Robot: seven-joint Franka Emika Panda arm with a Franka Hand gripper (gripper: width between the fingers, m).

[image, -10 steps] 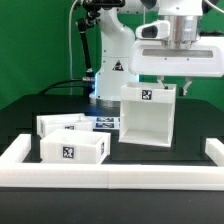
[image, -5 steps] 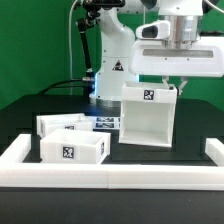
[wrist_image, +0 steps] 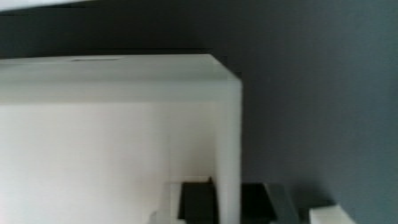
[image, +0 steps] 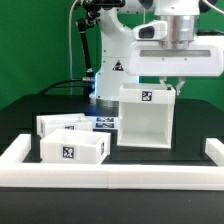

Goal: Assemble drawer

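Note:
The white drawer casing [image: 146, 120] stands upright right of centre in the exterior view, with a tag on its top front edge. My gripper [image: 175, 86] reaches down from above onto the casing's top edge on the exterior view's right. In the wrist view the casing [wrist_image: 107, 130] fills the picture's lower left, and its thin side wall runs between my black fingers [wrist_image: 196, 205]. My gripper [wrist_image: 228, 206] is shut on that wall. Two white tray boxes, one in front [image: 72, 150] and one behind [image: 60, 124], lie on the exterior view's left.
The long low white border wall [image: 110, 176] runs along the front and turns up at both ends. The marker board [image: 105, 124] lies flat between the trays and the casing. The robot base [image: 108, 70] stands behind on the black table.
The casing and my gripper have shifted slightly toward the exterior view's left. The two tray boxes have not moved.

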